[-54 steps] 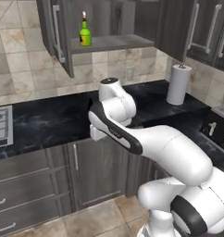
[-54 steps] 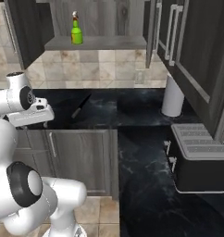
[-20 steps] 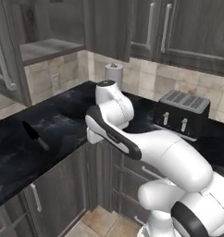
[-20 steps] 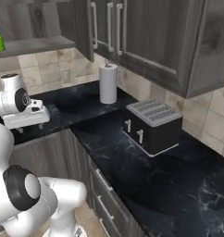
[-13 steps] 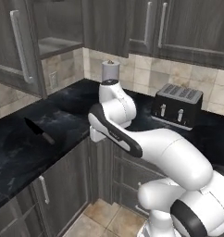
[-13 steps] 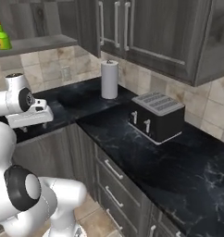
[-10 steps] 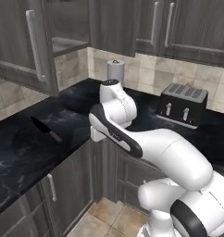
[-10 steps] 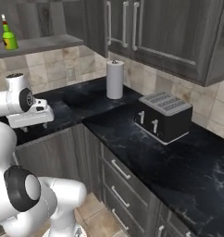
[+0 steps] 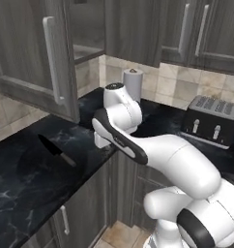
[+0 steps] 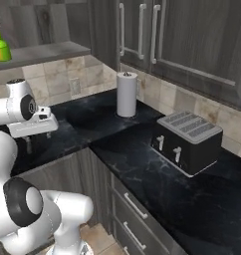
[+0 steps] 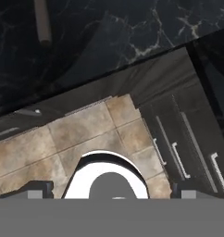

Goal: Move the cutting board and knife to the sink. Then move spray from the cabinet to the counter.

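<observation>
The black-bladed, grey-handled kitchen knife [image 9: 57,150] lay flat on the black marble-look counter [image 9: 22,184], long axis slanting, handle toward the counter's front edge. It sat well left of the gripper [image 9: 100,141], whose 2 fingers stood fully open, holding nothing.

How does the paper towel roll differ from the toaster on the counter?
The paper towel roll is white; the toaster is black with a grey slotted top. The roll is a tall upright cylinder; the toaster is a low, wide box. The roll stands in the corner by the tiled wall, the toaster further along the counter. Both stand on the same black marble-look counter, below the wall cabinets.
</observation>
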